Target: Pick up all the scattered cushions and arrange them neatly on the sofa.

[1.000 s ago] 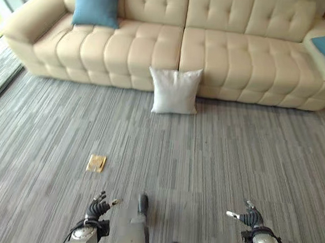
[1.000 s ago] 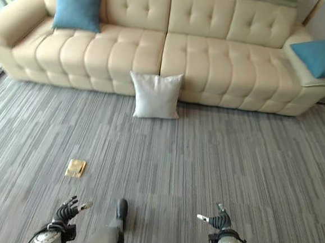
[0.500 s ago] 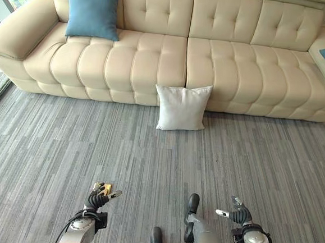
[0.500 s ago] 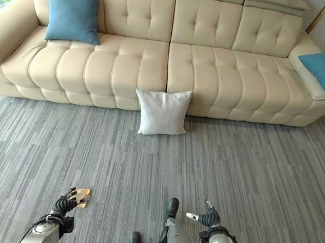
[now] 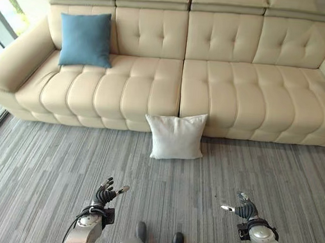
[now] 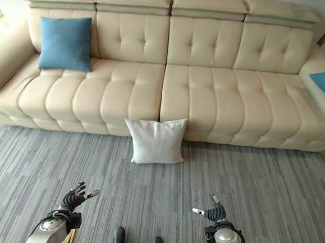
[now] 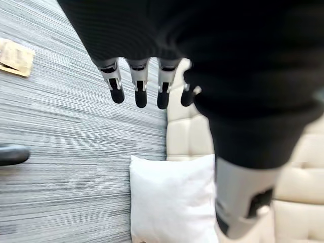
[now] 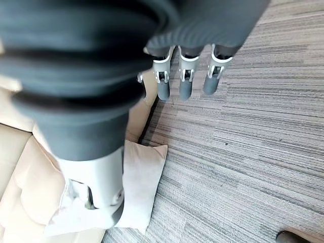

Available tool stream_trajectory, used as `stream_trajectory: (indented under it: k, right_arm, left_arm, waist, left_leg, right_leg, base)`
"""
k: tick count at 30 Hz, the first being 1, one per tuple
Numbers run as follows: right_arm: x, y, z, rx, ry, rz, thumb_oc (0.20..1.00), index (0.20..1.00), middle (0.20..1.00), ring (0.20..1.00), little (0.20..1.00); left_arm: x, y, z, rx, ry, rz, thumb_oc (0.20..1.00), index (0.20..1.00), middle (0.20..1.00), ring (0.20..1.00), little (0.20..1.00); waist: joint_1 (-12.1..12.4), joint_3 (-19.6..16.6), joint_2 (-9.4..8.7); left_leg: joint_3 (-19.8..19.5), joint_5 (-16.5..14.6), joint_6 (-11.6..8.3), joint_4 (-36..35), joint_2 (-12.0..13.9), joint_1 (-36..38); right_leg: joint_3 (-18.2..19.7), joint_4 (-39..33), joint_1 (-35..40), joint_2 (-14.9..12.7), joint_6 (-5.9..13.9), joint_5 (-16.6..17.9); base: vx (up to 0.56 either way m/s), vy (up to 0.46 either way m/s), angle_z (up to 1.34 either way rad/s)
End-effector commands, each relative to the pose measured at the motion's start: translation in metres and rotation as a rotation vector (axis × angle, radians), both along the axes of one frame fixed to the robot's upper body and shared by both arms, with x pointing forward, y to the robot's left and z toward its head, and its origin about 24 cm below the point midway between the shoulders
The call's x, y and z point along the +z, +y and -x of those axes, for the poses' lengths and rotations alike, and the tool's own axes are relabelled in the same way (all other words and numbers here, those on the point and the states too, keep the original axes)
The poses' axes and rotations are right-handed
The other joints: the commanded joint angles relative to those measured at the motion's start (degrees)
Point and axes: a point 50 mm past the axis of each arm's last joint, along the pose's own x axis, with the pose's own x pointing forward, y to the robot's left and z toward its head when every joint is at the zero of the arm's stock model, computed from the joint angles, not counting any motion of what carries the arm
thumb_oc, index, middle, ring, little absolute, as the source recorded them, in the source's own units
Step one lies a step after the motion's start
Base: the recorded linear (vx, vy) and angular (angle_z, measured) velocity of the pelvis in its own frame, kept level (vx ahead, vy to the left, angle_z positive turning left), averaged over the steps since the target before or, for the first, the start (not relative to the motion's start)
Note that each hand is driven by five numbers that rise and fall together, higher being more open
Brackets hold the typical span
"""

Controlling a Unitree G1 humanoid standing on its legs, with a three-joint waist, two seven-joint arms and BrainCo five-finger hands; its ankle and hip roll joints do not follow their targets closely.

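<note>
1. The two eye views look down from high up, facing the sofa [image 5: 183, 78] across the floor [image 5: 46, 168].
2. Each wrist view looks along its own robot hand, very close.
3. All four views share the white cushion [image 6: 155, 142] leaning on the sofa front.

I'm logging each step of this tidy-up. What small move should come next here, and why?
Probably step closer to the white cushion and lower both arms toward it. It stands on the carpet leaning against the sofa front, while the left hand and right hand hang open and empty, apart from it. A blue cushion already sits on the seat.
</note>
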Motion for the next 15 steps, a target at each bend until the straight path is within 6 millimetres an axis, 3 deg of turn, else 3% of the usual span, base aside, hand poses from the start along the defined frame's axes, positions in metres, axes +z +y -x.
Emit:
stream_trajectory:
  k: [1,4,5,8,10,12,14,15]
  right_arm:
    - [0.006,-0.009,-0.005,-0.038,-0.048,0.012,1.0,1.0,1.0,1.0,1.0]
    - [0.006,-0.009,-0.005,-0.035,-0.044,0.022,1.0,1.0,1.0,1.0,1.0]
    - [0.005,-0.007,-0.004,-0.018,-0.036,0.024,1.0,1.0,1.0,1.0,1.0]
    - [0.004,-0.004,-0.005,0.0,-0.032,0.02,1.0,1.0,1.0,1.0,1.0]
    - [0.001,0.001,-0.003,0.021,-0.007,0.009,1.0,1.0,1.0,1.0,1.0]
    - [0.001,0.003,-0.003,0.024,-0.011,0.003,1.0,1.0,1.0,1.0,1.0]
    - [0.0,0.006,-0.003,0.022,-0.011,-0.01,1.0,1.0,1.0,1.0,1.0]
    - [0.0,0.007,-0.003,0.022,-0.014,-0.013,1.0,1.0,1.0,1.0,1.0]
  left_arm:
    - [0.006,0.007,-0.003,0.002,-0.036,-0.04,1.0,1.0,1.0,1.0,1.0]
    - [0.005,0.007,-0.002,0.007,-0.033,-0.039,1.0,1.0,1.0,1.0,1.0]
    - [0.003,0.009,0.004,0.01,-0.021,-0.04,1.0,1.0,1.0,1.0,1.0]
    - [0.001,0.014,0.009,0.005,-0.004,-0.057,1.0,1.0,1.0,1.0,1.0]
    - [-0.001,0.024,0.015,0.016,0.028,-0.084,1.0,1.0,1.0,1.0,1.0]
    - [-0.001,0.028,0.016,0.018,0.037,-0.101,1.0,1.0,1.0,1.0,1.0]
    - [-0.002,0.031,0.018,0.021,0.046,-0.107,1.0,1.0,1.0,1.0,1.0]
    - [-0.001,0.032,0.017,0.022,0.043,-0.108,1.0,1.0,1.0,1.0,1.0]
  waist:
    - [2.0,1.6,0.19]
    - [2.7,1.5,0.19]
    - [3.1,-0.2,0.71]
    - [3.3,-0.9,0.42]
    - [3.8,-0.5,0.53]
    - [3.3,0.4,0.91]
    - [2.9,1.1,1.81]
    - [2.8,1.2,2.14]
  left_leg:
    - [0.5,4.4,0.0,-2.0,0.2,2.0]
    - [0.4,5.4,-0.43,-2.6,0.3,0.5]
    - [-0.1,5.2,0.15,-3.7,-0.2,2.3]
    - [0.6,4.0,1.22,-3.2,-1.0,3.7]
    - [1.7,1.1,3.74,-3.0,-2.3,6.3]
    - [2.3,0.1,4.9,-3.1,-2.7,7.9]
    - [2.9,-0.8,5.37,-4.0,-2.5,10.1]
    - [3.3,-1.2,5.3,-4.3,-2.2,11.0]
  right_leg:
    - [2.8,4.1,1.1,-2.3,5.98,-9.9]
    - [3.8,4.0,2.4,-2.3,6.36,-10.4]
    - [5.3,3.8,4.0,-3.2,7.23,-10.5]
    - [6.6,5.3,4.0,-4.7,8.12,-10.7]
    - [7.7,17.2,-0.8,-6.1,10.42,-8.9]
    - [7.9,24.9,-4.8,-6.5,12.08,-5.2]
    - [6.0,29.9,-9.4,-7.3,11.77,-3.2]
    - [4.3,29.1,-10.7,-7.9,11.35,-3.1]
  base:
    - [0.21,0.082,0.03]
    - [0.25,0.151,-0.33]
    - [0.36,0.271,-0.57]
    - [0.32,0.276,-0.76]
    - [0.26,0.331,-0.44]
    - [0.1,0.175,-0.24]
    - [0.14,0.107,0.03]
    - [0.2,0.043,-0.07]
